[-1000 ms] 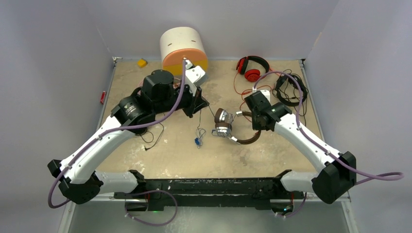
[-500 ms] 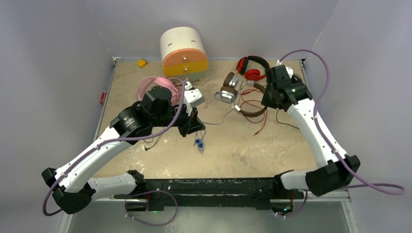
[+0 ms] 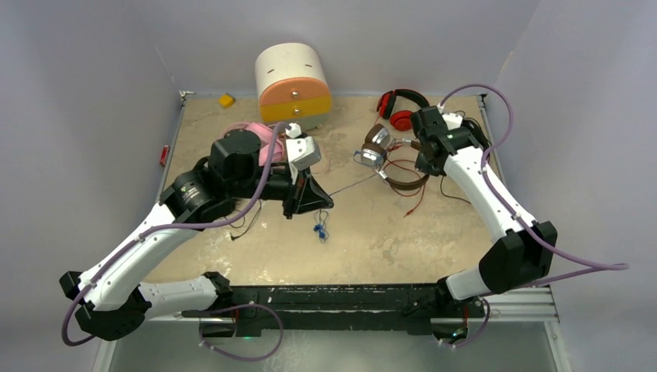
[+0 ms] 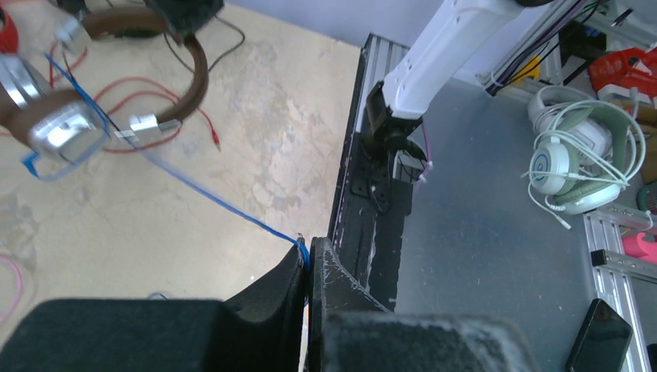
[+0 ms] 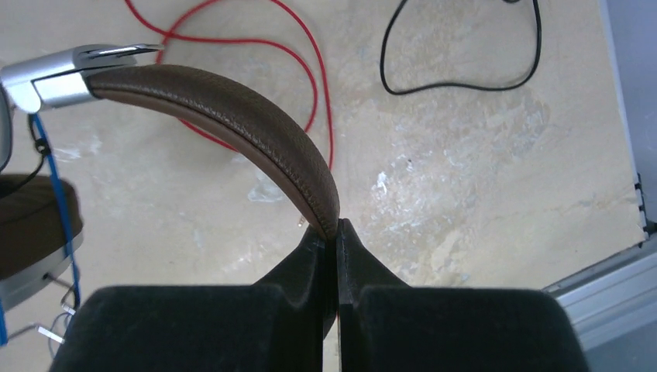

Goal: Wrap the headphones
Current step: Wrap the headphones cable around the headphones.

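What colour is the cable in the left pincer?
The cable is blue; left wrist view shows it best.

Overhead view of whole table (image 3: 387, 240); two close downward wrist views; brown headphones (image 5: 232, 124) in all.

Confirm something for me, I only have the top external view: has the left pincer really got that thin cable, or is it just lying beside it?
Observer: The left wrist view shows the left pincer shut on the blue cable, pinched right at the fingertips.
Operator: Where does that cable lead?
Observer: It runs in a straight line to the brown headphones, ending at the silver earcup.
Operator: And the right grip?
Observer: The right wrist view shows the right pincer shut on their padded headband.
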Robot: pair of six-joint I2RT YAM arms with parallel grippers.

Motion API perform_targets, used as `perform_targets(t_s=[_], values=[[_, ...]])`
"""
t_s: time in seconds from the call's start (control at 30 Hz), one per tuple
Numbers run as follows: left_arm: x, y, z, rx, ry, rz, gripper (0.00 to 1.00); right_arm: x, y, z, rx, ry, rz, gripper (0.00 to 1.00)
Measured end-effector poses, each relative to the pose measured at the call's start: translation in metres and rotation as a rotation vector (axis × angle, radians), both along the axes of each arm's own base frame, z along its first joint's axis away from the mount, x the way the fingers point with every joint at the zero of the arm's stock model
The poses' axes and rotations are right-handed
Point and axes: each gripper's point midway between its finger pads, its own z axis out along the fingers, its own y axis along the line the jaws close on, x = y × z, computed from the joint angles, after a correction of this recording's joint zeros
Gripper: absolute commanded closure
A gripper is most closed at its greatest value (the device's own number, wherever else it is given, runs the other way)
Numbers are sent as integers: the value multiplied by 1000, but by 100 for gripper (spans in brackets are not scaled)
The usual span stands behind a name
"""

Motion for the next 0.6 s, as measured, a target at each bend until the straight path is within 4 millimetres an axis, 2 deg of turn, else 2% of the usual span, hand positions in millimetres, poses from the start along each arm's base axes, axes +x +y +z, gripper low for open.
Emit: perform_targets(t_s=[0.13, 0.27, 0.4, 0.6], values=[[0, -2, 22, -38, -26, -6, 100, -10, -3, -16, -24, 53, 13, 100], [14, -5, 28, -22, -35, 46, 100, -15, 2, -24, -45, 76, 69, 100], [35, -4, 37, 3, -58, 132, 100, -24, 14, -33, -100, 100, 187, 100], [63, 4, 50, 41, -131, 254, 100, -41, 44, -43, -172, 151, 386, 100]])
